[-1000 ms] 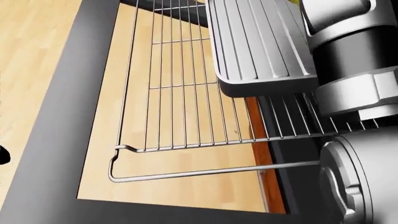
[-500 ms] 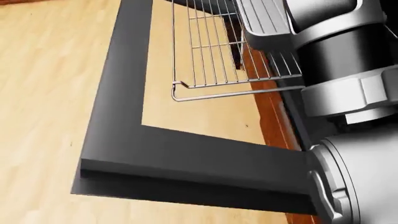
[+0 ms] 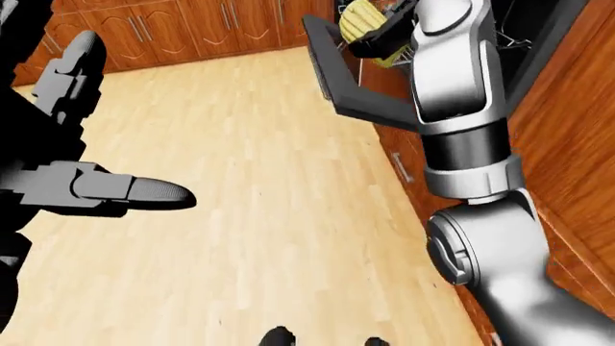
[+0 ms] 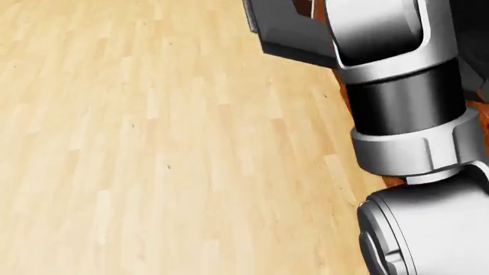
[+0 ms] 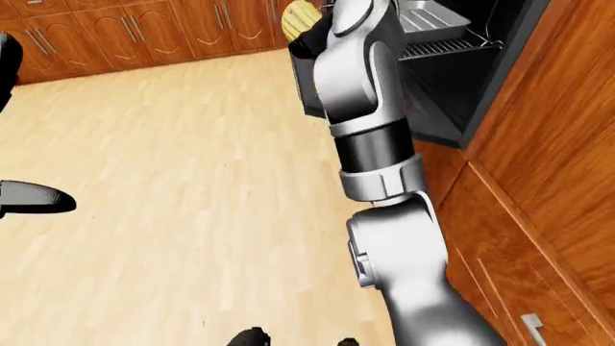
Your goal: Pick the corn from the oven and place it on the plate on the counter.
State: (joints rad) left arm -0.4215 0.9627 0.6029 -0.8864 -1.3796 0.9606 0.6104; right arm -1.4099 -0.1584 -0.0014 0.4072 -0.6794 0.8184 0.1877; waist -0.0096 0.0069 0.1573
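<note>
Nearest, the left hand [image 3: 91, 189] is seen with fingers spread open, holding nothing, above the wooden floor [image 3: 259, 216]. Farther up, the right hand [image 3: 380, 40] is closed around the corn [image 3: 363, 21], just beside the open oven door [image 3: 332, 79]. No plate is visible. The corn should be kept gripped firmly while the body is turned slowly.

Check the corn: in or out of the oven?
Out: the corn sits in the right hand, above the open oven door.
</note>
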